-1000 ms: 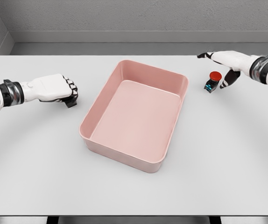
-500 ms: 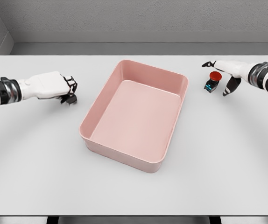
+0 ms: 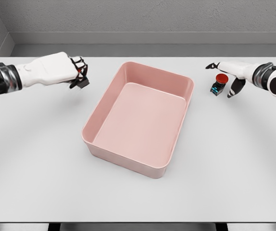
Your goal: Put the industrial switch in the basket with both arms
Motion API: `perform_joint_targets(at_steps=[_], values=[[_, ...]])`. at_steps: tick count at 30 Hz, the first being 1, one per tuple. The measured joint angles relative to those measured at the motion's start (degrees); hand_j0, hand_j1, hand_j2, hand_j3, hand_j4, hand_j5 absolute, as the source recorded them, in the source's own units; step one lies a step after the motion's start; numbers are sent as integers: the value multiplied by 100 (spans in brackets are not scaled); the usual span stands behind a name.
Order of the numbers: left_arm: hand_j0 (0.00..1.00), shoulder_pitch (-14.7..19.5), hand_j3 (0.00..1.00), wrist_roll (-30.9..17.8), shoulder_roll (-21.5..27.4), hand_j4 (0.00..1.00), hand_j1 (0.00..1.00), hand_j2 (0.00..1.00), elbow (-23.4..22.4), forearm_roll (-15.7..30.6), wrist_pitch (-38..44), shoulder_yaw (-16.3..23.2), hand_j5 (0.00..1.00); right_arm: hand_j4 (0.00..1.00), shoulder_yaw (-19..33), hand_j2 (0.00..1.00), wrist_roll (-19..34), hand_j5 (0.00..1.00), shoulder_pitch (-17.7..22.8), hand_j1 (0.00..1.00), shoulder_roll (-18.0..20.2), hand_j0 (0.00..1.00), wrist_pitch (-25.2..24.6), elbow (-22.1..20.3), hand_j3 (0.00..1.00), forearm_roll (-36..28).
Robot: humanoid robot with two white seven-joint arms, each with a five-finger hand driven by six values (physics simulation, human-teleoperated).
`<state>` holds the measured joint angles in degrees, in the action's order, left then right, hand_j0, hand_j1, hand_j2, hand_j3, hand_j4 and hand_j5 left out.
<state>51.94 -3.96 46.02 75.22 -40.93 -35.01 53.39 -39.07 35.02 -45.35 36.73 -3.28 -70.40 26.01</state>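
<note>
A pink basket (image 3: pixel 175 83) sits in the middle of the white table. My left hand (image 3: pixel 77 72) hovers above the table left of the basket's far corner, curled on a small dark switch (image 3: pixel 83 83) that pokes out under its fingers. A second switch (image 3: pixel 219 84), with a red button on a dark and teal body, stands on the table right of the basket. My right hand (image 3: pixel 230 73) arches over it with fingers spread, one finger down beside it on the right. No grasp shows there.
The white table (image 3: pixel 42 159) reaches a grey back wall. Its front edge runs along the bottom of the view.
My left hand has lifted the dark switch off the table and carried it up and a little toward the basket. The right hand has settled closer over the red-button switch.
</note>
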Motion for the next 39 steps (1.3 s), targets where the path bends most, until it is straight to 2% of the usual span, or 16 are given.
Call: perform_joint_targets(at_steps=[1,2,8,9,10,12,14,19,31,32,33,34,35,37,38,39], values=[[9,-18,9,-1,1,9,9,9,105,17,-1,-49,9,83,-5,83,0,83,0,83,1,83,0,3,83,0],[9,-18,9,-1,3,9,9,9,198,54,0,-110,9,82,-11,82,0,82,0,82,2,82,0,5,82,1],[9,-26,9,0,-27,9,9,9,630,179,-3,-256,9,81,-78,81,0,81,0,81,7,81,0,95,81,1],[9,-26,9,1,-37,9,9,9,702,201,-3,-259,9,74,-92,74,0,74,0,74,7,74,0,113,74,1],[9,-44,9,1,-47,9,9,9,770,218,-3,-260,9,72,-103,72,0,72,0,72,8,72,0,126,72,1],[9,-70,9,-2,-63,9,9,9,963,239,-2,-256,9,55,-111,55,-12,55,0,55,6,55,5,141,55,-4],[10,-88,10,-8,-77,10,10,10,1120,253,-2,-239,10,46,-115,46,-21,46,0,46,6,46,13,148,46,-1],[10,-97,10,-26,-241,10,10,10,1302,222,-2,-152,10,44,-147,44,-61,44,0,44,4,44,26,157,44,25],[13,-79,13,-189,-674,13,13,13,1414,-20,-3,607,13,43,-192,43,-36,43,-9,43,-37,43,45,137,43,82],[16,-70,16,-190,-695,16,16,16,1420,-33,-2,641,16,43,-192,43,-51,43,-9,43,-38,43,45,128,43,83],[35,-70,35,-192,-711,35,35,35,1424,-39,-2,678,35,43,-193,43,-54,43,-9,43,-39,43,43,120,43,77],[42,-79,42,-229,-731,42,42,42,1427,-40,-2,706,42,43,-192,43,-51,43,-18,43,-41,43,40,113,43,64],[45,-79,45,-263,-756,45,45,45,1429,-41,-2,726,45,43,-190,43,-38,43,-52,43,-41,43,35,109,43,50],[66,-79,66,-304,-807,66,66,66,1435,-41,-3,750,66,43,-187,43,-20,43,-79,43,-38,43,26,101,43,25],[69,-79,69,-315,-831,69,69,69,1443,-39,-3,757,69,43,-184,43,-15,43,-88,43,-36,43,24,99,43,19],[79,-79,79,-322,-850,79,79,79,1453,-38,-3,763,79,43,-182,43,-10,43,-88,43,-34,43,22,96,43,13]])
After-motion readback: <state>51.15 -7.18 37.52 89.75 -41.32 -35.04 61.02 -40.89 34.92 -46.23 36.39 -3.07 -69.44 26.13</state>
